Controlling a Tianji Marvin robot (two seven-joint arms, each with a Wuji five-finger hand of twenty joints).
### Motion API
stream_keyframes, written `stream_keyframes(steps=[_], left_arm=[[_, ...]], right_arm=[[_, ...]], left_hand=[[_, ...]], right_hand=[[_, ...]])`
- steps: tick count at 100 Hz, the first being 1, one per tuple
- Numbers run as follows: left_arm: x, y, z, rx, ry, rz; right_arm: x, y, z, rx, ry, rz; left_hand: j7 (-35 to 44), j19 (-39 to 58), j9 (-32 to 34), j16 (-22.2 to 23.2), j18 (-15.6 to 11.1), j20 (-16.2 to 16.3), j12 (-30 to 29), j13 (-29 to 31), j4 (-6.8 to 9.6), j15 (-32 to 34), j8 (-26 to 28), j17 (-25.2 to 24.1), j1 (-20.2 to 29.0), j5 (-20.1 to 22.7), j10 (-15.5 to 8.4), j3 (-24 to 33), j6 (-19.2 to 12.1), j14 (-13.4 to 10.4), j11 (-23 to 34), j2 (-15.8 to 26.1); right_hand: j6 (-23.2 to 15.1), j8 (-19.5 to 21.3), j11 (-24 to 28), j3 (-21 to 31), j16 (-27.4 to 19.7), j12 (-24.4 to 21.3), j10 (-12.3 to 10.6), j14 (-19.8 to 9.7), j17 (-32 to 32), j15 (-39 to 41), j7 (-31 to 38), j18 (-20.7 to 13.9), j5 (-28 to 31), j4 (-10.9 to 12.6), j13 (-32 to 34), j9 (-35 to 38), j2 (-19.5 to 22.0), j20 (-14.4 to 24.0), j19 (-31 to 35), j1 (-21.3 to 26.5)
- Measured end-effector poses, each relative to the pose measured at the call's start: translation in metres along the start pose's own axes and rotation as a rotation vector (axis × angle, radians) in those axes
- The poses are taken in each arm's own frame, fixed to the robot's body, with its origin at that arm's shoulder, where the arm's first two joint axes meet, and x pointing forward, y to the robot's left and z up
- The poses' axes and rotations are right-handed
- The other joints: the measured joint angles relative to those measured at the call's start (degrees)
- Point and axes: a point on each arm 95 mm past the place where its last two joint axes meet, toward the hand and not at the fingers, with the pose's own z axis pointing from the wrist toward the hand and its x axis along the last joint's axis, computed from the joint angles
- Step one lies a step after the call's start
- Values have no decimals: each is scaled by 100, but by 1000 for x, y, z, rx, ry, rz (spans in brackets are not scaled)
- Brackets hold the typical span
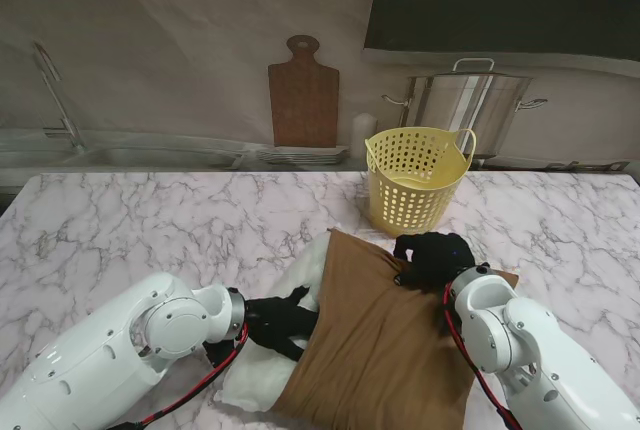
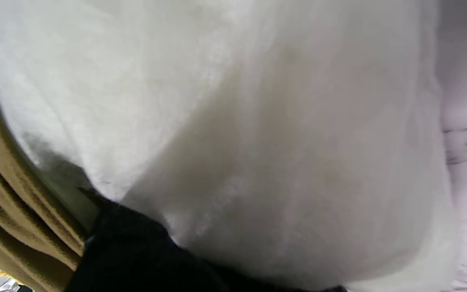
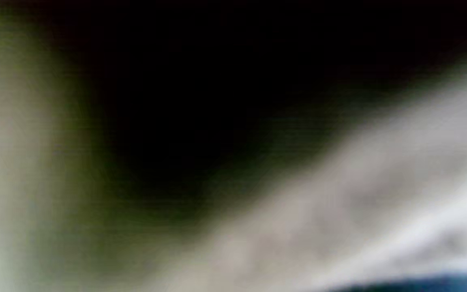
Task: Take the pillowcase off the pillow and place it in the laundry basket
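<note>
From the stand, the brown pillowcase lies on the marble table, covering most of the white pillow, whose bare end sticks out toward the left hand. That hand's black fingers spread at the pillowcase's open edge and press against the pillow; whether they pinch anything I cannot tell. The right hand sits curled on the pillowcase's far corner, apparently bunching the cloth, though the grip itself is hidden. Just beyond that hand stands the yellow laundry basket, holding no cloth.

The left wrist view adds what the stand misses: the pillow fills it, with folded layers of the pillowcase beside the hand. The right wrist view is only a dark blur.
</note>
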Motion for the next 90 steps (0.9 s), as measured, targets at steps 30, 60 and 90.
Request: stream_keyframes(steps=[30,60,90], left_arm=[[3,-1,1,-17,3,-5],[5,-2,1,-29,3,-5],[6,-3,0,-27,0,-7]], right_arm=[[-18,1,-28,-40,-53,-48],[-39,-3,-43,-60,-129,-61],[-55,-5,-58,-81,-183,-52]], left_hand=[[0,-111,0,-1,-47,0,0,-1,0,-52,0,-7,0,0,0,0,0,0,-4,0],[0,-127,0,-4,-47,0,0,-3,2,-98,0,-10,0,-1,0,6,0,-20,-63,0],[0,-164,0,-6,-47,0,0,-4,2,-98,-1,-11,0,-7,0,18,0,-22,-68,66]], right_hand=[[-143,-419,729,397,350,513,-46,-583,186,495,-3,-171,292,-56,82,83,-106,17,382,-16],[-143,-427,862,393,479,649,-26,-628,353,939,-4,-310,455,-138,205,158,-106,19,497,-252],[-144,-485,1136,121,719,814,125,-491,423,1454,-4,-389,457,-300,291,318,-106,19,552,-398]])
